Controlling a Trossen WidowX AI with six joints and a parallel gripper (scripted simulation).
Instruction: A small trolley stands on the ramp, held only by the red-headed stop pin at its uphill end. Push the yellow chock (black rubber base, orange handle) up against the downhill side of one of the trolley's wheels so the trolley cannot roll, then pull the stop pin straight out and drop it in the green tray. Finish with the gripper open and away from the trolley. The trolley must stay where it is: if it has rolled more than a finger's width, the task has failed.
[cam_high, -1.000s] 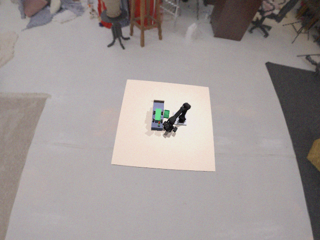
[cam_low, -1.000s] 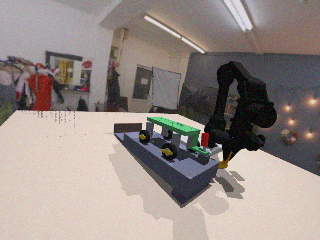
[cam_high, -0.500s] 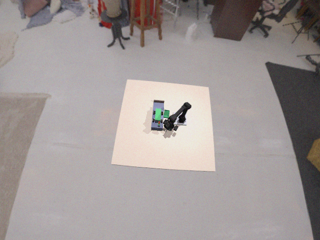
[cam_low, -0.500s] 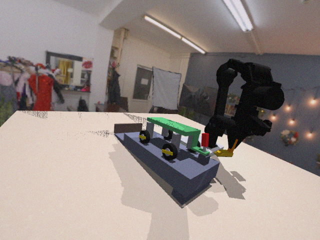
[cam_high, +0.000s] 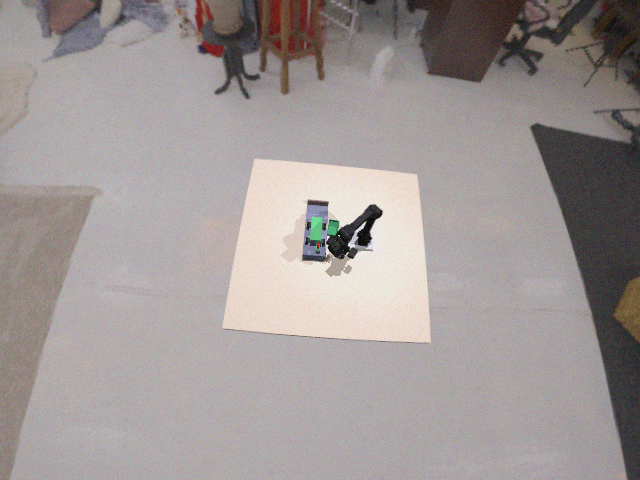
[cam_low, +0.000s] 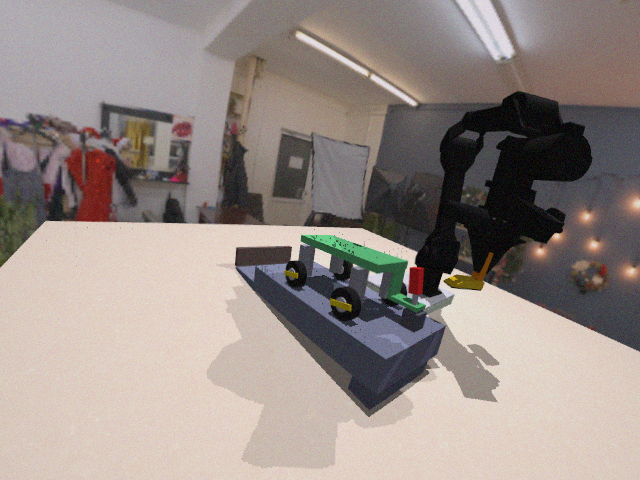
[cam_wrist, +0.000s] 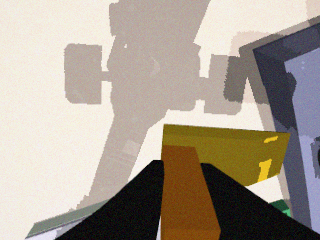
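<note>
The green trolley (cam_high: 316, 228) (cam_low: 356, 253) stands on the blue-grey ramp (cam_high: 317, 209) (cam_low: 361, 336) (cam_wrist: 306, 80), its wheels on the surface. The red-headed stop pin (cam_high: 317, 246) (cam_low: 416, 280) stands upright at its uphill end. My gripper (cam_low: 486, 262) (cam_wrist: 179, 172) is shut on the orange handle of the yellow chock (cam_low: 465, 282) (cam_wrist: 225, 152). It holds the chock in the air beside the ramp's uphill end, on the arm's side, clear of the trolley. The chock's black rubber base is not visible. The green tray (cam_high: 333, 227) lies between ramp and arm; a sliver shows in the wrist view (cam_wrist: 285, 212).
A brown end board (cam_high: 317, 202) (cam_low: 263, 256) stands across the ramp's low end. The arm's pale base plate (cam_high: 368, 248) (cam_low: 440, 303) is on the far side of the tray from the ramp. The arm's shadow falls on the table beneath the gripper.
</note>
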